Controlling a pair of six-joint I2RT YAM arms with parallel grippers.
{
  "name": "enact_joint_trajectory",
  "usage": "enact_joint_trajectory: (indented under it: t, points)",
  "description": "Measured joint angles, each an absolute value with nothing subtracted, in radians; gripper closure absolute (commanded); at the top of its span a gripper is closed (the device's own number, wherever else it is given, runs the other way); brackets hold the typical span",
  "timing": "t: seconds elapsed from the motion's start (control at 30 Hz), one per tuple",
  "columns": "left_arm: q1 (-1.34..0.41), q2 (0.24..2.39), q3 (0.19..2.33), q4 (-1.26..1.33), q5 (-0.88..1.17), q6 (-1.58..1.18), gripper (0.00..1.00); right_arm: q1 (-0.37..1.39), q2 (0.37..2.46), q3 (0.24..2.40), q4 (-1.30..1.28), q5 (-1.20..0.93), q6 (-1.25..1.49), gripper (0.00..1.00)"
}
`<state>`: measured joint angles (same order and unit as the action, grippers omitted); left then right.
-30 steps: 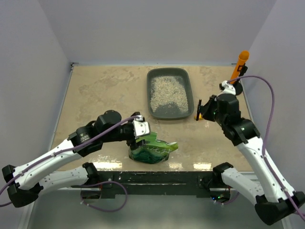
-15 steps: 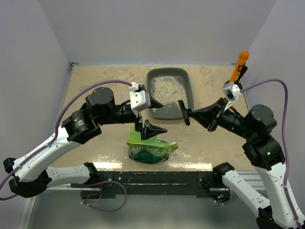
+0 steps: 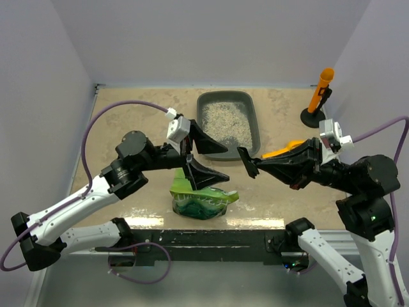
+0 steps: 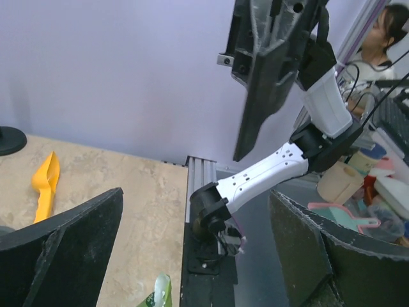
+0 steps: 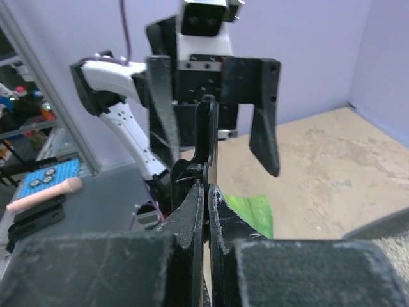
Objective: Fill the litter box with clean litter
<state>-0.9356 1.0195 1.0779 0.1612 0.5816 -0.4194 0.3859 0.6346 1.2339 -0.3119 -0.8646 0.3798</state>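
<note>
With your left claw [image 3: 206, 158] spread and empty above the bag [image 3: 203, 202] and your right claw [image 3: 246, 162] pressed together, bring the black tool in your right claw across to the left one.

Both arms are raised off the table, wrists pointing in twd each other across the middle.

Left arm: base at near left, white lower link runs up and right to a black elbow, forearm goes right. Left gripper [image 3: 209, 157] has jaws spread wide, nothing betw them; one finger points up-right, the other lower and right. Purple cable loops over the arm from the wrist.

Right arm: base at near right, white link rises to a big black joint at the right edge, forearm reaches left. Right gripper [image 3: 246, 160] has jaws pressed tight together, holding a black tool; tips point at the left gripper, w/ a gap betw the two grippers.
</note>
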Motion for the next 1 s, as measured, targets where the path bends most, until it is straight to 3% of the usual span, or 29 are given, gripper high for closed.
enact_joint_trajectory:
  t: [0.2,0.5,0.7,0.83,1.0]
  points:
    - [-0.901,1.020,1.043,0.290,0.586,-0.506,0.00,0.386,0.634,1.180,-0.175,-0.916,0.460,1.00]
    - [-0.900,1.016,1.037,0.336,0.545,-0.543,0.10,0.386,0.676,1.076,-0.017,-0.958,0.566,1.00]
    - [-0.900,1.000,1.016,0.353,0.548,-0.545,0.24,0.386,0.703,1.060,0.068,-0.966,0.616,1.00]
    - [-0.900,1.000,1.015,0.380,0.567,-0.554,0.42,0.386,0.711,1.029,0.133,-0.974,0.659,1.00]
    - [-0.900,1.003,1.011,0.416,0.594,-0.565,0.51,0.386,0.731,1.000,0.207,-0.987,0.715,1.00]
